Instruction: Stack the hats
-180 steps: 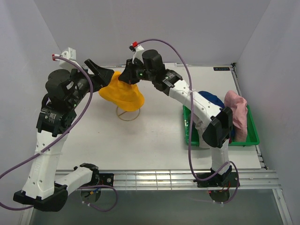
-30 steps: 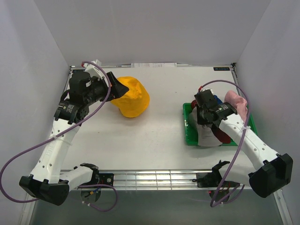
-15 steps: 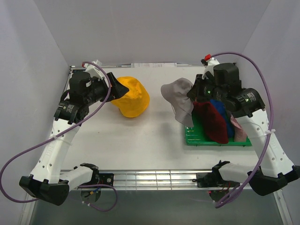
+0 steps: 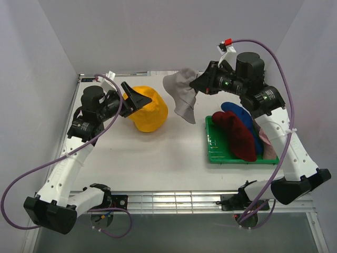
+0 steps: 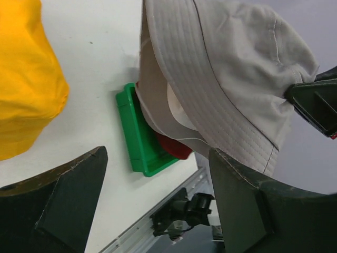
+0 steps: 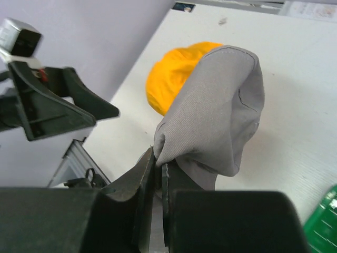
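Note:
The yellow hat [image 4: 148,109] sits crown up at the table's back left; it also shows in the left wrist view [image 5: 26,79] and the right wrist view [image 6: 176,79]. My right gripper [image 4: 197,83] is shut on the grey hat [image 4: 180,95] and holds it in the air, just right of the yellow hat; the grey hat hangs in the right wrist view [image 6: 221,105] and fills the upper right of the left wrist view [image 5: 226,79]. My left gripper [image 4: 138,98] is open and empty at the yellow hat's left side. The dark red hat [image 4: 236,134], the blue hat [image 4: 241,113] and the pink hat [image 4: 267,145] lie in the tray.
The green tray [image 4: 216,153] stands at the right of the table; its corner shows in the left wrist view [image 5: 134,137]. White walls enclose the back and sides. A metal rail runs along the near edge [image 4: 174,200].
My right gripper took the grey hat out of the tray, lifted it and carried it left and back toward the yellow hat. The left gripper stayed by the yellow hat.

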Tool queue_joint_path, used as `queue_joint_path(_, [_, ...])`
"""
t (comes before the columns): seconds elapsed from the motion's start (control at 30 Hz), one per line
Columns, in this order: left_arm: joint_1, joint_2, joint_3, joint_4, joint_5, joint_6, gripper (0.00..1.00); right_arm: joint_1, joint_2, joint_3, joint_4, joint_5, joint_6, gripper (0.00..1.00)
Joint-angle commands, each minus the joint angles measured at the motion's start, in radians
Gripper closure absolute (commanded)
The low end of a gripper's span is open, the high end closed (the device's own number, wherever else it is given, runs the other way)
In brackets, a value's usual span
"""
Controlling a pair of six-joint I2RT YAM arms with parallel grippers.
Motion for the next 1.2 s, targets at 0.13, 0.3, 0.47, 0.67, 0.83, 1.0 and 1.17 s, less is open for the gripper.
queue_joint_path(0.13, [-0.002, -0.01, -0.192, 0.53, 0.145, -0.482, 0.07, -0.003, 0.018, 0.034, 0.36, -0.143, 0.155, 0.92])
queue_joint_path(0.3, [-0.003, 0.005, -0.203, 0.634, 0.068, -0.544, 0.04, -0.003, 0.036, 0.02, 0.454, -0.201, 0.227, 0.92])
queue_joint_path(0.47, [-0.006, 0.057, -0.195, 0.749, 0.054, -0.598, 0.03, -0.003, 0.042, 0.012, 0.508, -0.227, 0.264, 0.92])
queue_joint_path(0.67, [-0.012, 0.12, -0.166, 0.861, 0.024, -0.62, 0.03, -0.003, 0.044, 0.021, 0.519, -0.244, 0.284, 0.92])
queue_joint_path(0.83, [-0.022, 0.187, -0.104, 0.895, 0.01, -0.612, 0.03, -0.003, 0.048, 0.032, 0.511, -0.256, 0.287, 0.92])
queue_joint_path(1.0, [-0.026, 0.227, -0.068, 0.92, 0.011, -0.616, 0.1, -0.003, 0.051, 0.031, 0.503, -0.258, 0.285, 0.92])
queue_joint_path(1.17, [-0.026, 0.24, -0.054, 0.927, 0.02, -0.609, 0.29, -0.003, 0.059, 0.032, 0.483, -0.243, 0.264, 0.92])
